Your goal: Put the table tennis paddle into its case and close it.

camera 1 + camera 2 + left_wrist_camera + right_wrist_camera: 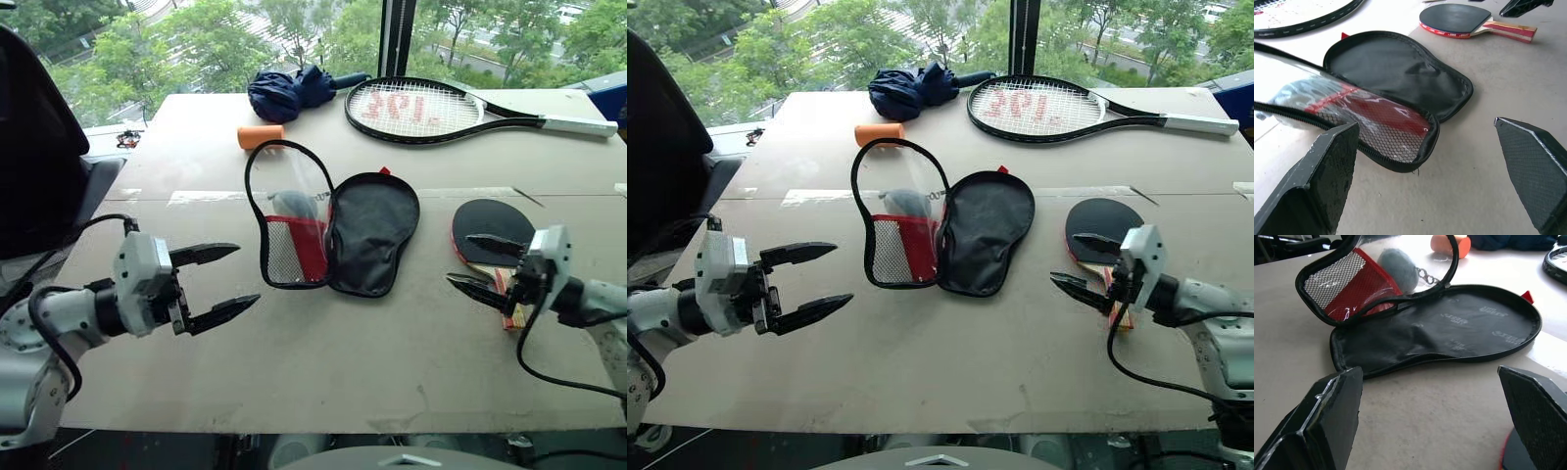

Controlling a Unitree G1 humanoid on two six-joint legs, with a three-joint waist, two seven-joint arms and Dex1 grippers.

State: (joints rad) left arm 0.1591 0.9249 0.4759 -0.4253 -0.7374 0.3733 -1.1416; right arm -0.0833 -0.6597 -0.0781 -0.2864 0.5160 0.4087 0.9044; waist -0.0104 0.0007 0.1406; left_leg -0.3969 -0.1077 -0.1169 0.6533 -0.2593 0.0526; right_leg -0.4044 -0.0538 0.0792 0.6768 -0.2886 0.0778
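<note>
The case [372, 230] lies unzipped in the middle of the table, its black half flat and its clear-panelled lid [289, 211] with mesh and red pocket standing up on the left. The table tennis paddle [490, 227] lies black face up to the right of the case, handle toward the front edge. My right gripper [458, 259] hovers open over the paddle's near left side, holding nothing. My left gripper [247, 274] is open and empty in the air left of the case, pointing at it. In the left wrist view its fingers [1327, 161] frame the case [1400, 68].
A large tennis racket [421, 108], a folded dark blue umbrella [289, 90] and an orange cylinder [260, 135] lie at the back of the table. A grey ball [1398, 267] shows behind the case's clear lid. A black chair back [29, 147] stands at the left.
</note>
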